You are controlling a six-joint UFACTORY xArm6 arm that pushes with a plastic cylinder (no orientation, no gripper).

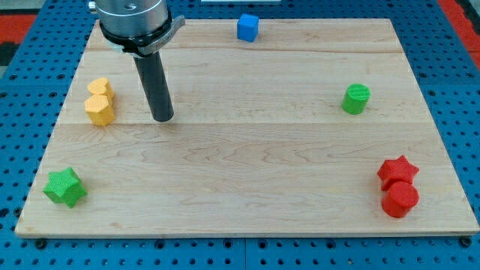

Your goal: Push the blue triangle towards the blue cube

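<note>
The blue cube (pixel 247 28) sits at the view's top edge of the wooden board (pixel 247 150), a little right of the middle. No blue triangle shows anywhere in this view; the arm's body at the top left may hide part of the board. My tip (pixel 162 118) rests on the board in the left half, just right of two yellow blocks. It is far below and to the left of the blue cube and touches no block.
Two yellow blocks (pixel 100 88) (pixel 99 109) touch each other near the left edge. A green star (pixel 64 187) lies at the bottom left, a green cylinder (pixel 356 99) at the right. A red star (pixel 397 170) and a red cylinder (pixel 400 199) sit together at the bottom right.
</note>
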